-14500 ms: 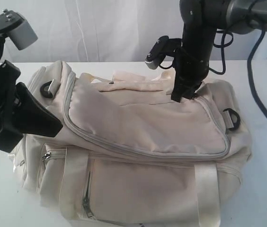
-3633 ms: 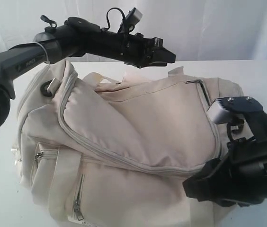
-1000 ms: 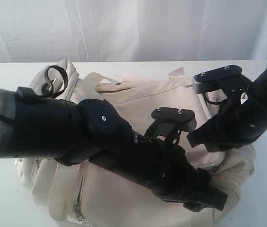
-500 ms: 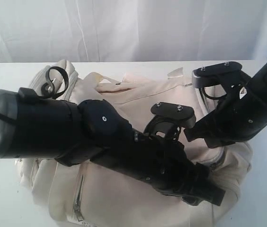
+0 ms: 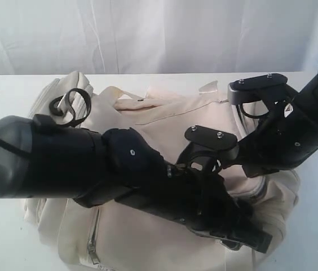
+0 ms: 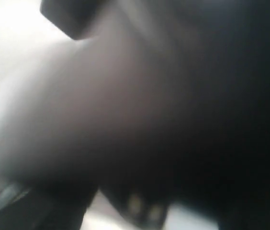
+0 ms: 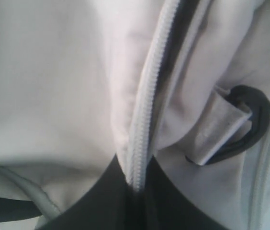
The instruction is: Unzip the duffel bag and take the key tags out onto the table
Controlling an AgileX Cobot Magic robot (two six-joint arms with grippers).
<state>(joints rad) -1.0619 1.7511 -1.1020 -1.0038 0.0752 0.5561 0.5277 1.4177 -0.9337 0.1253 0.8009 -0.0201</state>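
Observation:
The cream-white duffel bag (image 5: 164,121) lies on the white table (image 5: 12,84). My right gripper (image 7: 136,189) is shut on the edge of the bag's grey zipper (image 7: 147,105), beside a black strap ring (image 7: 254,115); in the exterior view it (image 5: 242,164) sits at the bag's right end. My left arm stretches across the front of the bag, and its gripper (image 5: 252,240) is low against the bag's right front. The left wrist view is a dark blur and shows nothing between the fingers. The key tags are hidden.
A white curtain (image 5: 148,34) hangs behind the table. The left arm's bulk (image 5: 63,164) covers much of the bag's front and its side pockets. Bare tabletop (image 5: 317,226) shows to the right of the bag.
The right gripper has shut on the zipper edge. The left arm has slid much lower and far to the right along the bag's front.

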